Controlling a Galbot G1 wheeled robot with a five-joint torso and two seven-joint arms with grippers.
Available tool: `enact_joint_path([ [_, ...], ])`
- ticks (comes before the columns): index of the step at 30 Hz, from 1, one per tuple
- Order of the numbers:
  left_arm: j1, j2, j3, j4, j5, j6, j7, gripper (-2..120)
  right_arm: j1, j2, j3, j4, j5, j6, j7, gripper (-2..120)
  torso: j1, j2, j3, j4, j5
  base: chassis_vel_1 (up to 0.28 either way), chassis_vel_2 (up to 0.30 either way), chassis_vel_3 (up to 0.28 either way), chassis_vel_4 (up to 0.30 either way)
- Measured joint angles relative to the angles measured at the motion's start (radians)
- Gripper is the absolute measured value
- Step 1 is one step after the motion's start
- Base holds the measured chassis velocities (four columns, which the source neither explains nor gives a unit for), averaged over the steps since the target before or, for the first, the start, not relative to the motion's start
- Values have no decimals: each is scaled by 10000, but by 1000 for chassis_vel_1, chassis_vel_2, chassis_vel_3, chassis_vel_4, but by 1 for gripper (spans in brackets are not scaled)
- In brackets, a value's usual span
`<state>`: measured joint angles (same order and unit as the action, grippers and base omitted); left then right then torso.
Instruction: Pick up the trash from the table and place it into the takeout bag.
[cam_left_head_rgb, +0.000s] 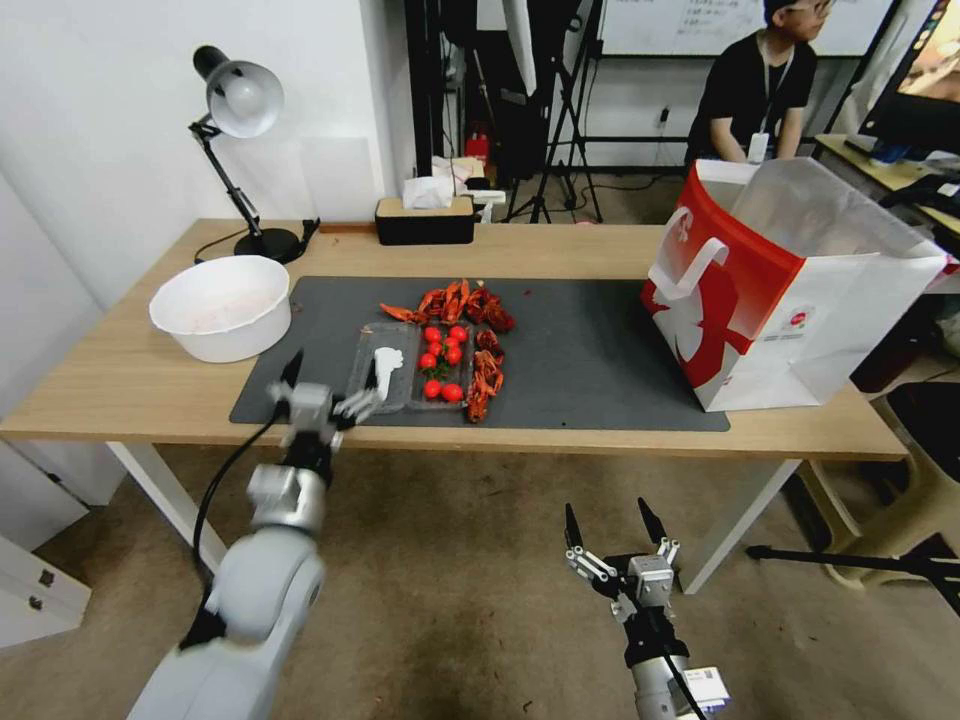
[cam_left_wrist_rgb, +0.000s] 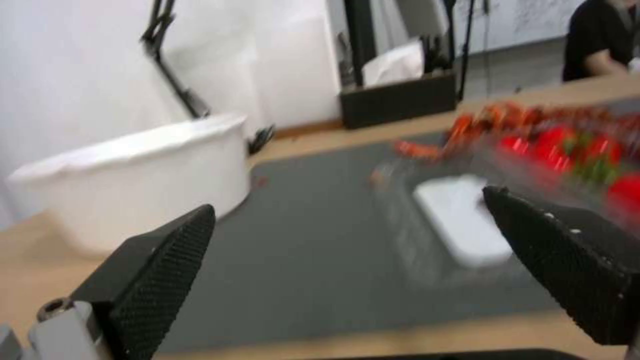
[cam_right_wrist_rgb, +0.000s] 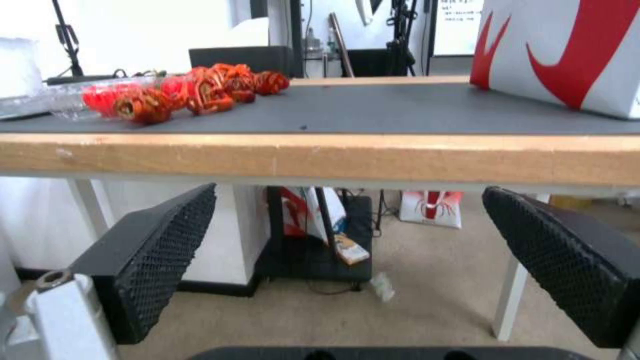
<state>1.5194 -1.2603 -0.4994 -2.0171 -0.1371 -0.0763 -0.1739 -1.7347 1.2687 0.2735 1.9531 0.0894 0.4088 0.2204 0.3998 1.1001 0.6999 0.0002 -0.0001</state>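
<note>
A light-wood top was shown on the table (cam_left_head_rgb: 600, 250), overlaid by a matt grey mat (cam_left_head_rgb: 590, 350). The bag (cam_left_head_rgb: 790, 300) looked of smooth paper, the tray (cam_left_head_rgb: 385, 385) of clear glossy plastic, the bowl (cam_left_head_rgb: 222, 308) of white plastic.

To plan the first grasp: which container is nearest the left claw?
The clear tray of tomatoes; the left claw is at its near corner, the white bowl and bag lie farther.

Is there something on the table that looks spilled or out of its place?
Yes. Red crayfish shells lie loose on the dark grey mat, behind and beside the clear tray of cherry tomatoes, not in any container. The takeout bag stands upright.
</note>
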Motion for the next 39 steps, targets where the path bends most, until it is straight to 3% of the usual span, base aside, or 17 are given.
enact_joint_path([
  [5,1004,-381,-484,-242,22,-277,26,100,72,-74,58,64,88,3,-93,100,0,0,0,-1,2,0,0,0,0],
  [12,1488,-880,-404,-162,286,-579,-16,100,272,-113,65,63,335,27,-272,100,0,0,1,-2,0,0,0,0,0],
  [39,1476,-1336,-144,163,354,-809,117,100,719,-70,159,33,782,221,-587,100,3,-2,2,-2,1,0,0,0,0],
])
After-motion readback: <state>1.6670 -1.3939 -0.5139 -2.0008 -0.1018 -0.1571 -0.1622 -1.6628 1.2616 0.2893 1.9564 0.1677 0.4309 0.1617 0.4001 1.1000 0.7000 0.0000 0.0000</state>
